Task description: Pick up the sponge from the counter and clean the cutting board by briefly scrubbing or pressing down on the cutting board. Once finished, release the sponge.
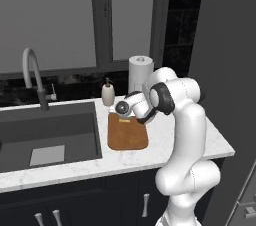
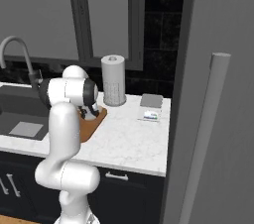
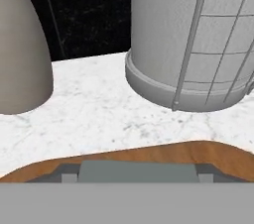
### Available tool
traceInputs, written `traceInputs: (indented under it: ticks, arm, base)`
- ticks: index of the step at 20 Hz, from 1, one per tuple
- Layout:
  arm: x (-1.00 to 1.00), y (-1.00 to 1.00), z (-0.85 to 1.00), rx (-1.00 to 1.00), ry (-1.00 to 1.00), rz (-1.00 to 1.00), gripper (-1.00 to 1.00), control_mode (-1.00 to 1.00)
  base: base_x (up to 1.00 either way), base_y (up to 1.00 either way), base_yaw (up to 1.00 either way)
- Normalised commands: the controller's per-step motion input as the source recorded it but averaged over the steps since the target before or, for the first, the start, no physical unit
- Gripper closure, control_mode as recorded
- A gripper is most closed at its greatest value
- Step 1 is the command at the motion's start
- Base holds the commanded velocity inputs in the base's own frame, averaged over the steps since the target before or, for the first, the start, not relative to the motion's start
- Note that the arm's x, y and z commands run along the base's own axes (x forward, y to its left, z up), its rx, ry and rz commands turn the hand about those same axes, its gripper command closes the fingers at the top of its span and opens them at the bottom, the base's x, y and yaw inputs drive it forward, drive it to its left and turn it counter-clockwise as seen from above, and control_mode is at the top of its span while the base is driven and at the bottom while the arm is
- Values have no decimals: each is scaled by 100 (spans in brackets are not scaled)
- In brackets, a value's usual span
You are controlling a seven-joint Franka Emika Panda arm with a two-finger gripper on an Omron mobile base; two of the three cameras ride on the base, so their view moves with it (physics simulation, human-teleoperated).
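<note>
- Hand view looks low along the brown wooden cutting board (image 3: pixel 218 156), whose rounded far edge crosses the bottom. A grey-green flat top (image 3: pixel 136 172), apparently the sponge, sits between two dark finger tips (image 3: pixel 69 174), which seem closed against its ends.
- Beyond the board in that view lies the white marble-look counter (image 3: pixel 99 114), with a grey paper-towel roll in a wire holder (image 3: pixel 193 39) at upper right and a beige bottle body (image 3: pixel 22 54) at left.
- Left base view shows the whole board (image 1: pixel 127 135) flat on the counter (image 1: pixel 200 140) just right of the dark sink basin (image 1: pixel 47 137). The arm bends down over the board's far end, its hand (image 1: pixel 125 107) low there; a sliver of yellow shows beneath it.
- That view also shows the curved grey faucet (image 1: pixel 32 77) and the soap dispenser (image 1: pixel 108 93) behind the board.
- Right base view adds a white box with a grey top and a small blue label on the counter (image 2: pixel 129 143), well apart from the board (image 2: pixel 92 126), which the arm mostly hides.
</note>
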Motion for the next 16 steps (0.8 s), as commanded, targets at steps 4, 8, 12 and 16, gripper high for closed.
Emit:
traceInputs:
  ticks: [4,8,12,16]
  arm:
    - [5,-6,-35,0,-6,0,100,-100]
    - [-6,-59,-33,1,-7,0,100,-100]
    - [-28,-72,-21,4,-1,0,100,-100]
    - [-59,-24,-36,4,0,-4,100,-100]
  base:
    - [0,0,0]
    - [0,0,0]
    - [0,0,0]
    - [0,0,0]
